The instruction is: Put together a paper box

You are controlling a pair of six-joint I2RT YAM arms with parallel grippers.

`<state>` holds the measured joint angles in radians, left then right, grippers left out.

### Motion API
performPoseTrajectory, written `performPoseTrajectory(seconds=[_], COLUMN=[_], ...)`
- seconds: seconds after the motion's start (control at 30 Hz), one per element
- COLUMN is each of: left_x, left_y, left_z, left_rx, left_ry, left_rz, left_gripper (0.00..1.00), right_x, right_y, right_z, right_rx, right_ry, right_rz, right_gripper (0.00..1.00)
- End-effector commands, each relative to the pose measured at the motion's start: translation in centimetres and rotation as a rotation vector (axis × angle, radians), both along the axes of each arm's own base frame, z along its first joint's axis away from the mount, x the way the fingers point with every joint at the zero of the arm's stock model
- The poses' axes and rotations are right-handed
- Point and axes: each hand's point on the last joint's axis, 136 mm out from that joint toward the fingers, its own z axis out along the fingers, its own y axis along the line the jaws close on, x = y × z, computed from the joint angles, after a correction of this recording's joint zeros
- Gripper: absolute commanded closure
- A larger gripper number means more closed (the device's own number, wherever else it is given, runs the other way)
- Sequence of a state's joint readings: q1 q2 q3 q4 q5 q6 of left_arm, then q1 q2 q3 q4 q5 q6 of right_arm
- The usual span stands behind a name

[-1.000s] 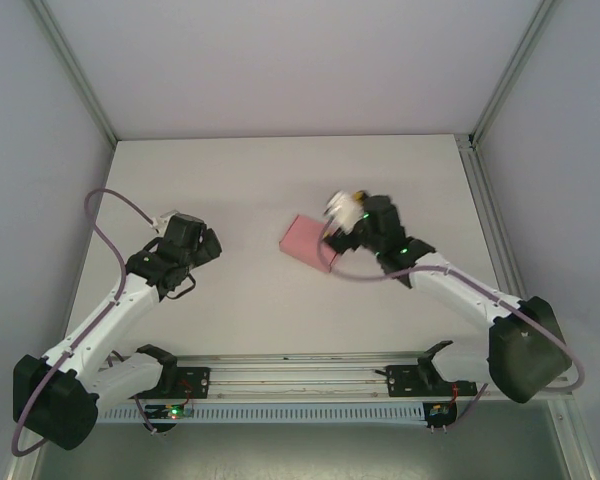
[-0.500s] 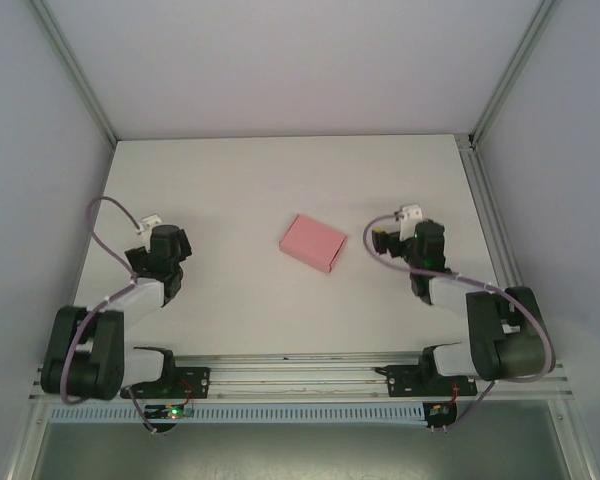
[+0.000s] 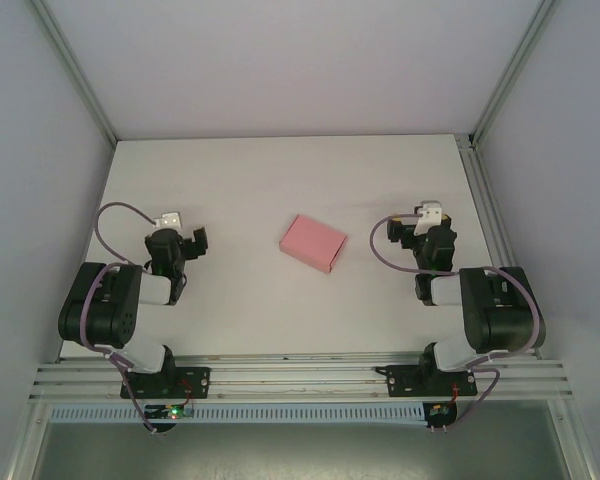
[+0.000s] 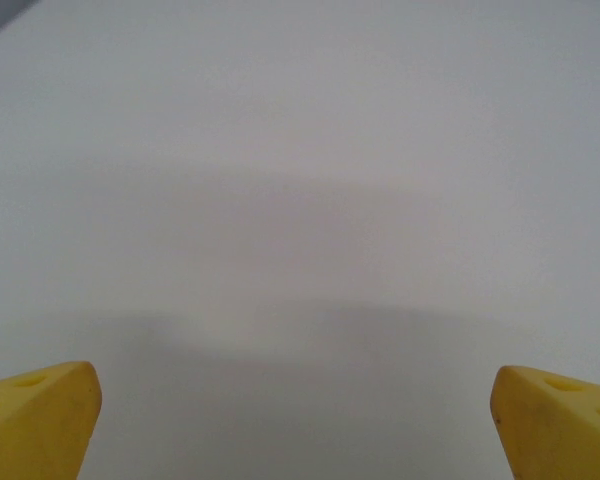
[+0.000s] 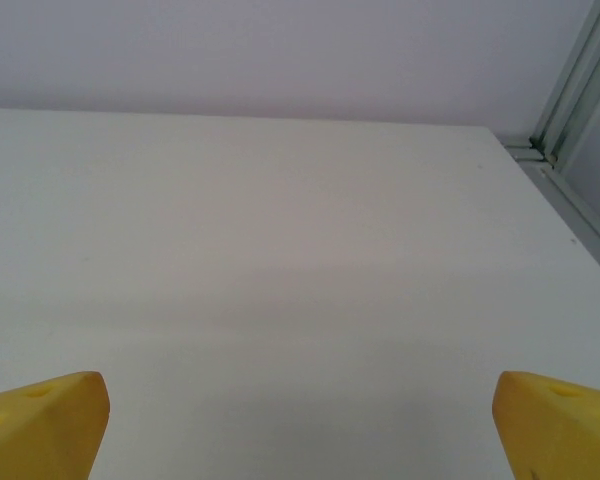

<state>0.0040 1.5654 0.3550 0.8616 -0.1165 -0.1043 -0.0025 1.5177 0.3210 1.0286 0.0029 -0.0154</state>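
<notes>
Left gripper (image 4: 298,400) is spread wide, folks: its yellow wedge-shaped fingertips (image 4: 40,420) sit at the two bottom corners of the wrist view, white surface between them, nothing pinched. Right gripper (image 5: 300,420), same story, with yellow fingertips (image 5: 42,425) far apart and holding nothing.

Now the star of the show. From overhead, the small pink thin-card paper box (image 3: 314,242) lies as a shallow closed rectangle flat on the matte white table (image 3: 280,170). It is near the middle, turned at a slant. Its top face reads as plain pink; any print on it is too small to make out.

On either side, both arms are folded close to their bases. The left one sits well apart from the box on its left, the right one well apart on its right, and neither touches it. A purple cable loop (image 3: 105,225) arcs over the left arm, and another purple cable loop (image 3: 375,245) curls beside the right wrist.

At the near edge runs a silver aluminium rail (image 3: 300,375), with a green indicator light (image 3: 173,408) glowing below the left base. A silver frame post (image 5: 570,90) rises at the table's far right corner, against pale grey walls (image 3: 280,60).
</notes>
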Motion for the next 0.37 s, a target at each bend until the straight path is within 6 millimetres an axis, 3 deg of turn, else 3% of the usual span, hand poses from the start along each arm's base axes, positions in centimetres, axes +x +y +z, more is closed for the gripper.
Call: performPoseTrajectory(seconds=[0.0, 0.33], left_x=[1.11, 1.16], left_y=[-0.11, -0.22], left_z=[2.07, 2.13], left_rx=[0.022, 0.025], left_ry=[-0.071, -0.069], left_rz=[-0.026, -0.032], left_gripper=[0.00, 0.01], right_x=[0.21, 0.20], right_y=[-0.02, -0.14], right_z=[0.51, 0.51], right_rx=[0.027, 0.026], right_ry=[-0.021, -0.020], right_rz=[-0.011, -0.019], right_gripper=[0.02, 0.02])
